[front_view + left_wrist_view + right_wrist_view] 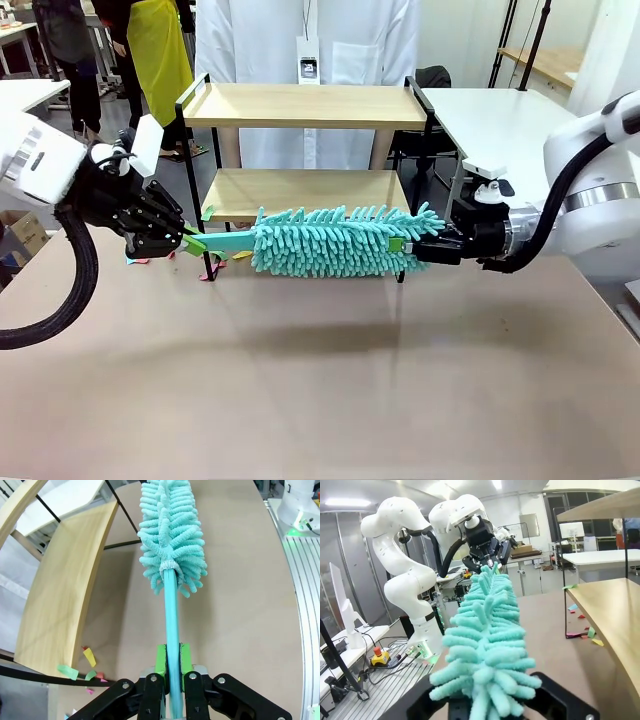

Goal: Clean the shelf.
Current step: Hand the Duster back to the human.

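Two grippers pinching fluffy teal duster (335, 240), left (187, 240) on smooth handle, right (407, 245) on tip.

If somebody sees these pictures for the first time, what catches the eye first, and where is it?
The fluffy turquoise duster stands out first: it hangs level above the brown table, in front of the shelf. The left gripper clamps its handle, and the right gripper is shut on its far tip. Small coloured paper scraps lie beside the shelf's lower board.
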`<state>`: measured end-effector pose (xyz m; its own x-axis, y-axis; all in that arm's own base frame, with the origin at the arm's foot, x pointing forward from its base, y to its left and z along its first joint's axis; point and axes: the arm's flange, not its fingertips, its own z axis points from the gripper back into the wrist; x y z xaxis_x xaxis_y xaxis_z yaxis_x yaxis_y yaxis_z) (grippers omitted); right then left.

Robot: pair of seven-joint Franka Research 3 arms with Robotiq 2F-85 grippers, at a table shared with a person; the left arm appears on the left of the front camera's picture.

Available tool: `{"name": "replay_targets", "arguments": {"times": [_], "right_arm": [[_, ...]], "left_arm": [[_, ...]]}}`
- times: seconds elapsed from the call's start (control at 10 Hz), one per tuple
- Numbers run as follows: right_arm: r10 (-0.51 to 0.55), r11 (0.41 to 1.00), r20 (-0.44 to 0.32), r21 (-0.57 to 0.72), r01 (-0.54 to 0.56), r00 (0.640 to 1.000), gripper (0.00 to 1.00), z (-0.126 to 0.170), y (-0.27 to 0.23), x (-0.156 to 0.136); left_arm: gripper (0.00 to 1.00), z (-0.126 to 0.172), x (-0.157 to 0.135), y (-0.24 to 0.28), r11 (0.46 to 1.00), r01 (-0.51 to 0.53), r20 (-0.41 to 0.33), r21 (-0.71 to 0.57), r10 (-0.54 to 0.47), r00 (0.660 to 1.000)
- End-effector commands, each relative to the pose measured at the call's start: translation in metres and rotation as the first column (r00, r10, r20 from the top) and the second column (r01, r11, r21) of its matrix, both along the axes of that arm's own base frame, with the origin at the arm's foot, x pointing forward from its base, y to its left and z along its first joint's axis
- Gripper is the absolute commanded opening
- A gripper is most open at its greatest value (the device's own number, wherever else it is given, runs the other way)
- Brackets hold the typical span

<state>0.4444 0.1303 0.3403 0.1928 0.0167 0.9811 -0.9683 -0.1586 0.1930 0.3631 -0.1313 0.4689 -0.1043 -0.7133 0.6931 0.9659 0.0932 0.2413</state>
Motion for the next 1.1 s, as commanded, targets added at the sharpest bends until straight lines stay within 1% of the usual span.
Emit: {"name": "replay_targets", "arguments": {"times": [0.0, 0.1, 0.2, 0.3, 0.6, 0.7, 0.8, 1.0], "right_arm": [[0.039, 0.998, -0.069, 0.042, -0.036, 0.997, 0.00, 0.003, 0.007, 0.003], [0.000, 1.000, 0.000, 0.000, 0.000, 1.000, 0.00, 0.000, 0.000, 0.000], [0.000, 1.000, 0.000, 0.000, 0.000, 1.000, 0.00, 0.000, 0.000, 0.000], [0.000, 1.000, 0.000, 0.000, 0.000, 1.000, 0.00, 0.000, 0.000, 0.000], [0.000, 1.000, 0.000, 0.000, 0.000, 1.000, 0.00, 0.000, 0.000, 0.000], [0.000, 1.000, 0.000, 0.000, 0.000, 1.000, 0.00, 0.000, 0.000, 0.000], [0.000, 1.000, 0.000, 0.000, 0.000, 1.000, 0.00, 0.000, 0.000, 0.000], [0.000, 1.000, 0.000, 0.000, 0.000, 1.000, 0.00, 0.000, 0.000, 0.000]], "left_arm": [[0.31, 0.000, 0.000, 0.000, 1.000, 0.000, 0.000, 0.000, 0.000, 1.000], [0.70, 0.005, 0.000, -0.002, 0.999, 0.030, 0.028, 0.011, -0.030, 0.999], [0.89, 0.009, -0.002, 0.002, 0.999, 0.027, 0.020, -0.032, -0.026, 0.999], [1.00, 0.013, -0.005, 0.012, 0.993, 0.014, 0.021, -0.114, -0.011, 1.000], [1.00, 0.021, -0.017, 0.047, 0.957, -0.030, 0.042, -0.290, 0.044, 0.998], [1.00, 0.022, -0.025, 0.065, 0.942, -0.026, 0.049, -0.334, 0.045, 0.998], [1.00, 0.021, -0.035, 0.087, 0.939, -0.011, 0.025, -0.343, 0.021, 0.999], [1.00, 0.013, -0.056, 0.128, 0.896, 0.007, 0.029, -0.445, 0.007, 1.000]]}}
